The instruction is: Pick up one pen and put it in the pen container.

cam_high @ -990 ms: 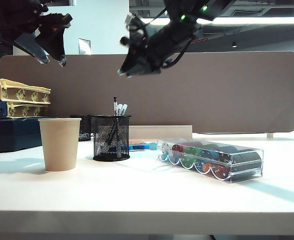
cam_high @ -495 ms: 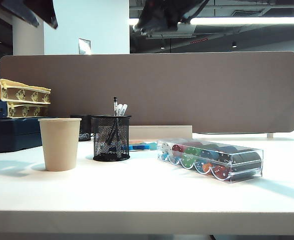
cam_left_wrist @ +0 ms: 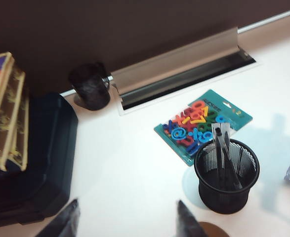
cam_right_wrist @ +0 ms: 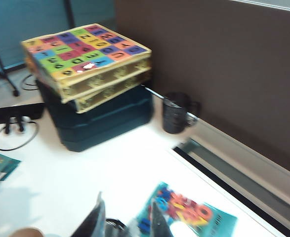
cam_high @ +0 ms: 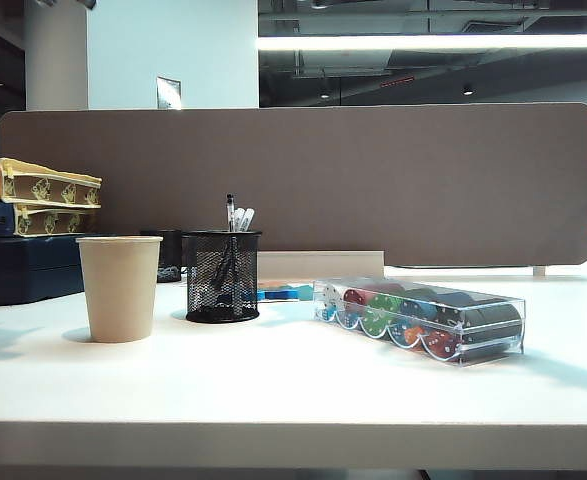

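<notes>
**Both grippers high above the mesh cup, pens already standing in it**

The left gripper (cam_left_wrist: 125, 219) hangs well above the black mesh cup (cam_left_wrist: 227, 177), its two fingers about half open with nothing between them. The right gripper (cam_right_wrist: 126, 217) is also up above the table; its fingers stand a little apart and nothing shows between the tips. Neither arm appears in the exterior view.

The mesh cup stands on the white table (cam_high: 293, 380). Inside it lean several pens, among them a black-barrelled pen (cam_high: 230, 212) whose tip sticks up past the rim beside two whitish tops.

Around the mesh cup: a beige paper cup (cam_high: 119, 288) just beside it, a clear box of coloured chips (cam_high: 420, 319) near its other side, and a blue-green pack of coloured letters and numbers (cam_left_wrist: 202, 123) lying flat right behind it. Farther from it stand a dark mug (cam_left_wrist: 89, 86) at the foot of the brown partition (cam_high: 303, 180) and a dark case topped with patterned boxes (cam_right_wrist: 88, 61).
</notes>
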Tool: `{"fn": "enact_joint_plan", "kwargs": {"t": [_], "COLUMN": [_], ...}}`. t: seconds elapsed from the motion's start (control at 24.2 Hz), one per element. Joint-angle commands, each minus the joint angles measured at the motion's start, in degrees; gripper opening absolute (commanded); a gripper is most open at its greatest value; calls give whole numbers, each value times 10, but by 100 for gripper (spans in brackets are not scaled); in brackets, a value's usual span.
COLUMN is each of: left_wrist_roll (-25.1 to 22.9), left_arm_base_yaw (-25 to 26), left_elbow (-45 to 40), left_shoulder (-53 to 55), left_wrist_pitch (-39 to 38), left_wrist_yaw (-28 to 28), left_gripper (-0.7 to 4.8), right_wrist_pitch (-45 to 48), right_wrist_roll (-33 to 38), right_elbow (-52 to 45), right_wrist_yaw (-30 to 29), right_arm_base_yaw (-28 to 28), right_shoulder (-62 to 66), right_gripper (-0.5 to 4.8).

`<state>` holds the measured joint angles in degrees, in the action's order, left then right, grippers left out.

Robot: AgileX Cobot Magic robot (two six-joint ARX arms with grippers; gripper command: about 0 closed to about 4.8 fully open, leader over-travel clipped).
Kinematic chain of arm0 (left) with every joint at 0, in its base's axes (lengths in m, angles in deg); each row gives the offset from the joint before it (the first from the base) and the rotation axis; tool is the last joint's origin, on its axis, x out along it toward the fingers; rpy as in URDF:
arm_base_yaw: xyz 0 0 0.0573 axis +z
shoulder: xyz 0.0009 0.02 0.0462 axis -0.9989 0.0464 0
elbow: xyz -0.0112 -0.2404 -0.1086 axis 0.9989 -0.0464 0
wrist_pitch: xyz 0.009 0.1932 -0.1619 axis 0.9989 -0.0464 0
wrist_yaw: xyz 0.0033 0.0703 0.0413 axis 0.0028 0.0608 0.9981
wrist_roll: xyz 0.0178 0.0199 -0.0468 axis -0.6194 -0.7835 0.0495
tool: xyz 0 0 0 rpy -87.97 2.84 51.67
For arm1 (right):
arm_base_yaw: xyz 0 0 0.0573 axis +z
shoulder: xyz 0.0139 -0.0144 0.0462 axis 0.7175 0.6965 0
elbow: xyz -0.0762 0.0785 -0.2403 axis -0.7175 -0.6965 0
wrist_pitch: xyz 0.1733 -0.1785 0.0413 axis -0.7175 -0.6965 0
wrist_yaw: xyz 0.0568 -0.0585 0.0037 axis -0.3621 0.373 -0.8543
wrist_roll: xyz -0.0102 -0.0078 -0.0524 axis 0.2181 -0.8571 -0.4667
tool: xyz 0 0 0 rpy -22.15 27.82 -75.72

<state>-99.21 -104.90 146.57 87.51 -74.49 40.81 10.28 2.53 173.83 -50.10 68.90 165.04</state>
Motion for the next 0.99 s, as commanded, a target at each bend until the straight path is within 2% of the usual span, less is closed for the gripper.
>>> {"fn": "enact_joint_plan", "kwargs": {"t": [0.04, 0.41, 0.66, 0.87, 0.99], "left_wrist_roll": [2, 7, 17, 17, 13], "left_arm_base_yaw": [1, 0, 0, 0, 0], "left_elbow": [3, 2, 1, 1, -14], "left_shoulder": [-16, -26, -40, -71, -89], "left_wrist_pitch": [-16, -73, -70, -70, -78], "left_wrist_yaw": [1, -6, -18, -18, -18], "left_gripper": [246, 246, 240, 238, 237], "right_wrist_pitch": [-26, -80, -137, -183, -177], "right_wrist_roll": [-3, -9, -59, -71, -79], "right_elbow": [3, 2, 2, 0, -34], "right_wrist_yaw": [1, 1, 41, 53, 77], "right_arm_base_yaw": [-18, -61, -64, -64, -64], "right_shoulder": [-23, -77, -117, -138, -170], "right_gripper": [118, 149, 172, 196, 205]}}
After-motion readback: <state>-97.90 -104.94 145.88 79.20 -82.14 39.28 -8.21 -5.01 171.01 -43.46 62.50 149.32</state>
